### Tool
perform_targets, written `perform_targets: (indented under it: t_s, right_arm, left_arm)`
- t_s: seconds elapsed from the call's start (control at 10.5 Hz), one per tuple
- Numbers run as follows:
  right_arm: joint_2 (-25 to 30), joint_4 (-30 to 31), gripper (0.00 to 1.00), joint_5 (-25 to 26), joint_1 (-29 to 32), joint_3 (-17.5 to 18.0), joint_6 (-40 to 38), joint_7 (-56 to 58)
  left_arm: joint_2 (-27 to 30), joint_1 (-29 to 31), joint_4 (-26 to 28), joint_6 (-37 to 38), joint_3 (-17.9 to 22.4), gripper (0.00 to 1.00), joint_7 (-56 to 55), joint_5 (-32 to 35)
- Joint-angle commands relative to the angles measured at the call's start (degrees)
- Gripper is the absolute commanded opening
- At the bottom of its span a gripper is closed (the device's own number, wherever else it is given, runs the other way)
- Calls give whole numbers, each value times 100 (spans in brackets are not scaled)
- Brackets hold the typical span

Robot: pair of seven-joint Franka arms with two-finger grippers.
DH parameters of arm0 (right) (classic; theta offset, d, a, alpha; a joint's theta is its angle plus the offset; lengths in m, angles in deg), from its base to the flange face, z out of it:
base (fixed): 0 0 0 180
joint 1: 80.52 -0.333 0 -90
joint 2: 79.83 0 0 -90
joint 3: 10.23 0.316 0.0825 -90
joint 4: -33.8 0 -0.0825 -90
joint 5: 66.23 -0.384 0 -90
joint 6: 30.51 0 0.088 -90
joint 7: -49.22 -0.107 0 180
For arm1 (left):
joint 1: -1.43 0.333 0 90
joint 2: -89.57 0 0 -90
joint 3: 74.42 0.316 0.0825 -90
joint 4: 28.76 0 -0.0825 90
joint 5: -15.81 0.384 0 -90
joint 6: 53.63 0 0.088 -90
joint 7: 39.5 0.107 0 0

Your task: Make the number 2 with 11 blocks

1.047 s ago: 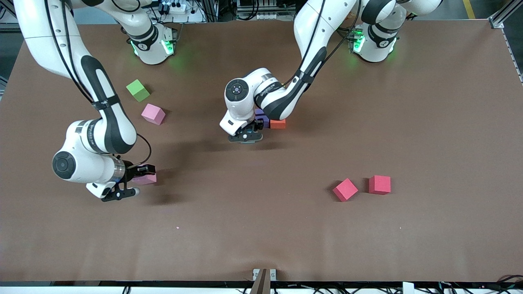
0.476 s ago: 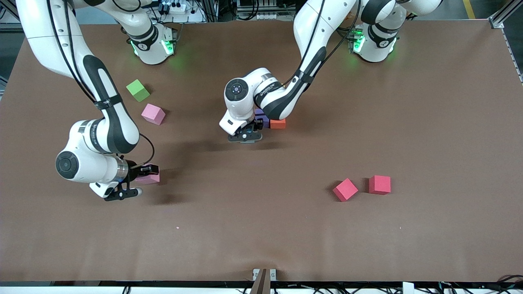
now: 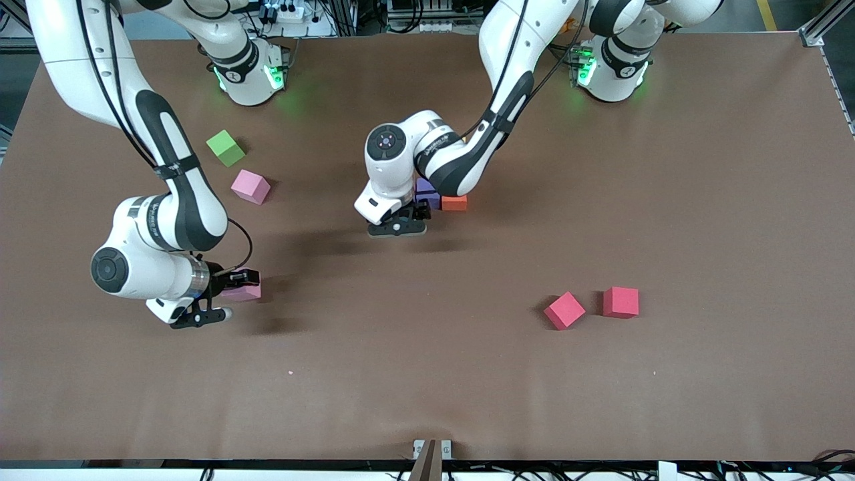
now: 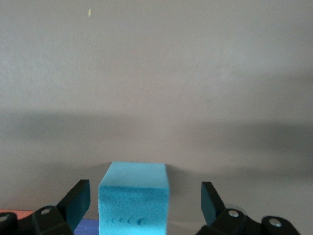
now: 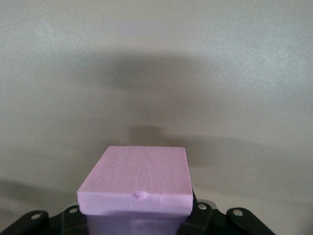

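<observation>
The left claw (image 4: 142,205) stands open around a light blue cube (image 4: 134,198) beside a purple cube (image 3: 427,191) and an orange cube (image 3: 455,202) mid-counter, while the right claw (image 3: 224,298) grips a pink cube (image 5: 135,180) toward the right arm's end of the brown counter (image 3: 701,200).

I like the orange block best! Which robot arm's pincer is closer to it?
The left one. The left pincer is right beside the orange block, open around a blue block. The right pincer is off toward the right arm's end, holding a pink block.

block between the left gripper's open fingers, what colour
Light blue block; it shows best in the left wrist view.
</observation>
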Motion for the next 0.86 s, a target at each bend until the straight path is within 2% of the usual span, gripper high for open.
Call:
perform_targets:
  t_s: [0.0, 0.19, 0.38, 0.57, 0.76]
  right_arm:
    - [21, -76, 30, -72, -173, 14, -76, -331]
    - [30, -85, 30, -63, -454, 14, -76, -874]
    - [30, -155, 30, -63, -849, 14, -76, -1489]
    - [-31, -278, 30, -46, -1385, 6, -6, -2166]
    - [-259, -558, 30, -63, -1772, 6, 30, -2598]
  left_arm:
    - [442, 360, 65, 631, 85, 100, 83, -247]
    - [1160, 939, 257, 1035, -45, 100, 214, -168]
    - [1514, 1467, 329, 2062, -187, 100, 583, 103]
    - [1831, 2090, 599, 2338, -248, 100, 540, 122]
    - [2174, 2758, 1127, 2330, -336, 100, 1247, 271]
